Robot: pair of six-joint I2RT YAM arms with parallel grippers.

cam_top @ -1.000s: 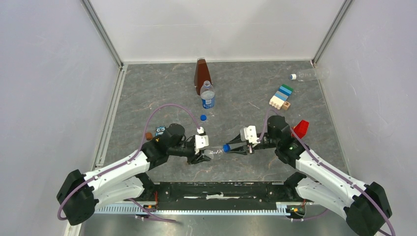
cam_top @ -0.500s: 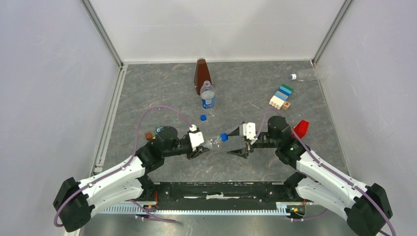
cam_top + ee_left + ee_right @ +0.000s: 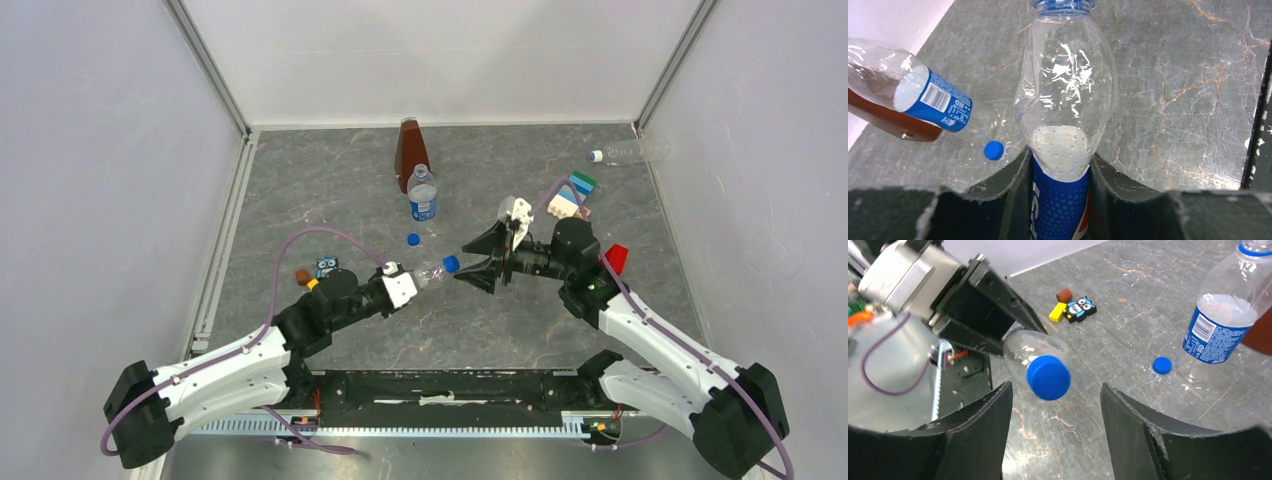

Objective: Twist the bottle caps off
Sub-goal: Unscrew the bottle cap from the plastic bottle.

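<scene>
My left gripper (image 3: 405, 284) is shut on a clear bottle (image 3: 1065, 100) with a blue label, clamped at the label's top edge (image 3: 1060, 170). The bottle points toward the right arm, and its blue cap (image 3: 451, 264) is on the neck. My right gripper (image 3: 1055, 386) stands open facing that cap (image 3: 1048, 377), its fingers apart from it on either side. A second labelled bottle (image 3: 423, 195) stands upright at the back with no cap on it. A loose blue cap (image 3: 413, 239) lies just in front of it. A third, unlabelled bottle (image 3: 630, 152) lies in the far right corner with its white cap (image 3: 596, 156) on.
A brown pyramid-shaped object (image 3: 409, 150) stands right behind the upright bottle. Stacked toy blocks (image 3: 570, 197) and a red piece (image 3: 613, 258) sit by the right arm. An owl figure (image 3: 326, 267) and small orange and yellow blocks (image 3: 1058, 312) lie beside the left arm.
My right gripper has opened off the blue cap, drawn back and turned. Both arms have moved away from the near edge, and the held bottle has risen and swung farther out.
</scene>
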